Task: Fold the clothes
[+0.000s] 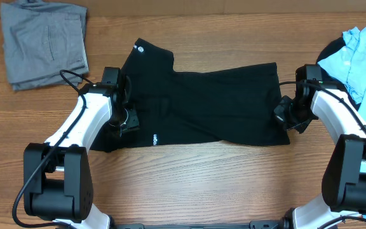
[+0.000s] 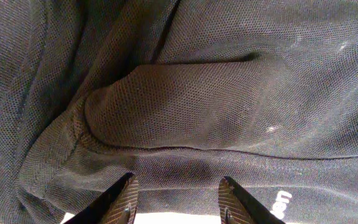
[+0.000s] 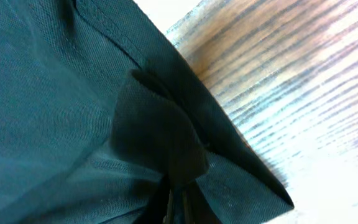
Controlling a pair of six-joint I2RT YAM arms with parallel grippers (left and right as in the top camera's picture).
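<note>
Right gripper [image 3: 176,208] is pinched shut on the right edge of the black shirt [image 1: 221,105]. Left gripper [image 2: 178,183] has jaws apart over its left end, gripping nothing. We see the shirt's long axis running left-right between both. Beyond: grey trousers [image 1: 43,44] far-left, light blue T-shirt [image 1: 361,51] far-right.

The left arm [image 1: 84,117] and the right arm [image 1: 337,114] were extended forward from their bases at the near edge, each bent inward at the wrist. The left gripper [image 1: 124,118] was held with its fingers [image 2: 124,199] parted. The right gripper [image 1: 284,114] was closed, with a fold of the black shirt [image 1: 221,102] pinched between its tips.
</note>
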